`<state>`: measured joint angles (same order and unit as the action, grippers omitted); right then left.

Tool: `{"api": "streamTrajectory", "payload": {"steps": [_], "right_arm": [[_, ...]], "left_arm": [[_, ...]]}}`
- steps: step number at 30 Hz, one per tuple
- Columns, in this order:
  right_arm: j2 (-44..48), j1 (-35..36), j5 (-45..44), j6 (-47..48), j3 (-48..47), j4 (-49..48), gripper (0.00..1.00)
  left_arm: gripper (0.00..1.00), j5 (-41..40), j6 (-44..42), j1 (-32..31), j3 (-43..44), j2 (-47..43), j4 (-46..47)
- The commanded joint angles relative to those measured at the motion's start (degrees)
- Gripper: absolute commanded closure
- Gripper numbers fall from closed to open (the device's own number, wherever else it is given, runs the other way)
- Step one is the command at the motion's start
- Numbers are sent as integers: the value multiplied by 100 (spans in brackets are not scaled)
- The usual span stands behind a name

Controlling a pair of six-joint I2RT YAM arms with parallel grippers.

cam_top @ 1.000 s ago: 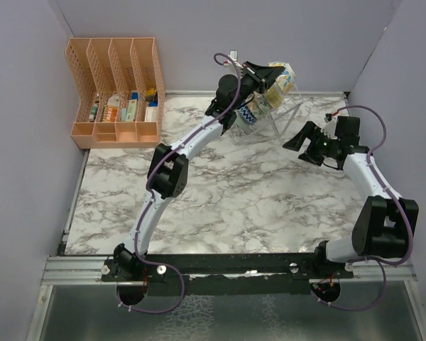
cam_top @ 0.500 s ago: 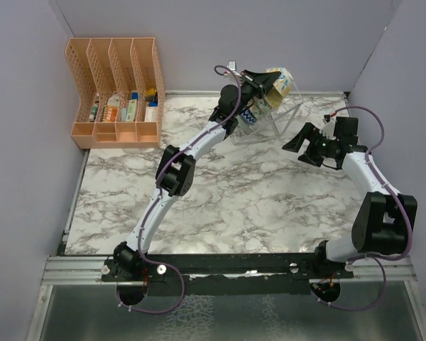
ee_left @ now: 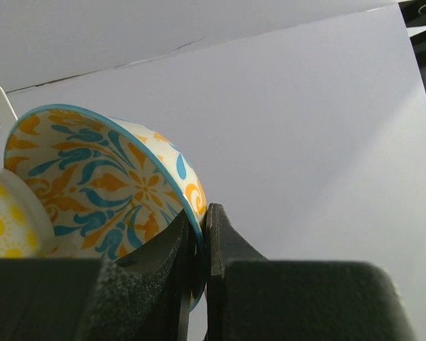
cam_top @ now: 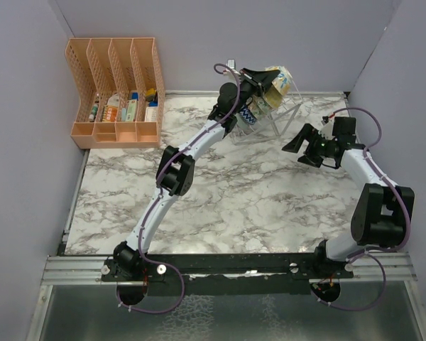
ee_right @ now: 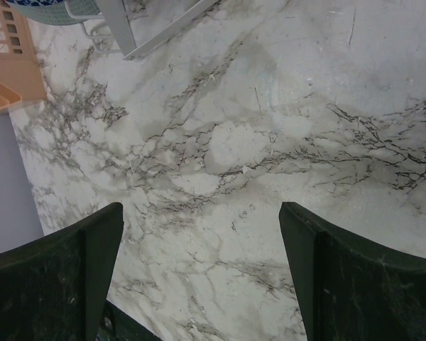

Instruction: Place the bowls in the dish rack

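Left fingers (ee_left: 231, 249) clamp just the rim of the blue-orange bowl (ee_left: 106, 185) at the far-edge dish rack (cam_top: 273, 128); a slip could crack the yellow bowl (ee_left: 0, 227). Right fingers (ee_right: 57, 277) apart.

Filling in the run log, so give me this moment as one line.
left pincer: shut on blue-orange bowl rim, at dish rack | right pincer: open, empty, over table
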<state>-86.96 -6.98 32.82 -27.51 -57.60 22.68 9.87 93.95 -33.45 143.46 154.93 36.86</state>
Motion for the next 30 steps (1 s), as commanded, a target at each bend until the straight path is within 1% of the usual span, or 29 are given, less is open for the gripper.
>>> {"api": "streamTrajectory", "payload": {"steps": [1,2,4,8,15,22,26,30], "right_arm": [[-77,-48,20,110,-226,-100,9],[-84,-47,25,114,-231,-93,9],[-104,-49,31,126,-246,-80,9],[-120,-49,36,131,-239,-78,9],[-139,-49,66,123,-210,-103,9],[-162,-49,140,73,-200,-147,9],[-146,-49,192,45,-173,-176,9],[-111,-49,212,35,-148,-177,9]], "left_arm": [[90,59,-264,160,325,-29,-530],[87,59,-294,177,323,-47,-607],[77,99,-263,203,330,-38,-669],[75,273,-220,219,363,28,-902],[63,337,-401,229,323,-48,-1066],[62,603,-703,256,344,-212,-1575],[59,727,-857,257,259,-329,-1735],[50,828,-965,269,278,-386,-1871]]}}
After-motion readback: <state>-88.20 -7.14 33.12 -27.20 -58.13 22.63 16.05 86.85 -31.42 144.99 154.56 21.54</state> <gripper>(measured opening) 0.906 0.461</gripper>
